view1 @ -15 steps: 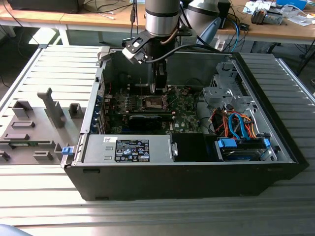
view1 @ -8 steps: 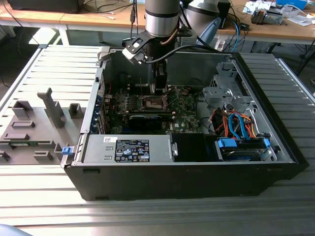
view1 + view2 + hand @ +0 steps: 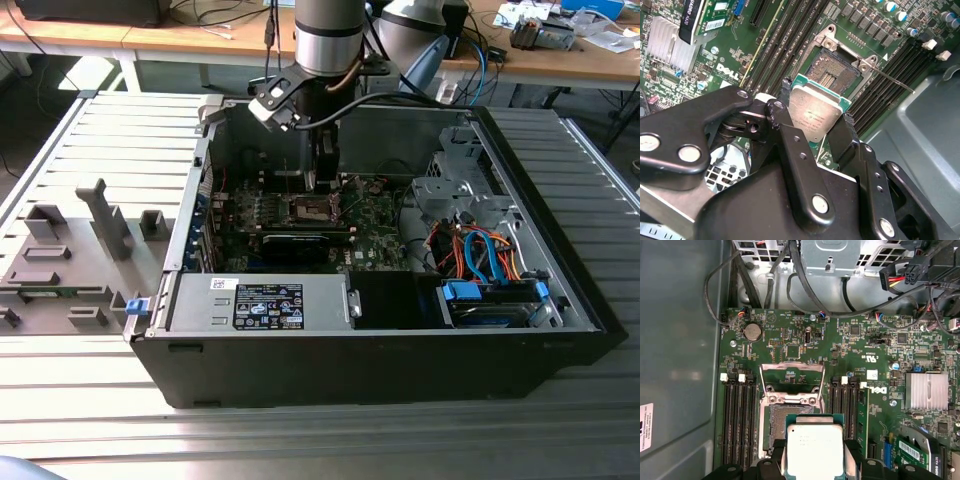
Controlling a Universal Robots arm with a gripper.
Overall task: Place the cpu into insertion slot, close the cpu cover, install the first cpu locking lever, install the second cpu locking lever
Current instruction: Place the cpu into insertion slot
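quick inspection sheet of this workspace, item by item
surface: slatted metal table carrying an open computer case
job's things: cpu held near the insertion slot, not seated in it; cpu cover swung open
clutter: grey fixtures on the table at the exterior view's left
grippers: gripper shut on the cpu, inside the case
cables: orange and blue cables in the case; black cables by the board's edge
surroundings: wooden desks behind the table

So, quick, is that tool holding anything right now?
The tool is closed on the cpu, close by the insertion slot.
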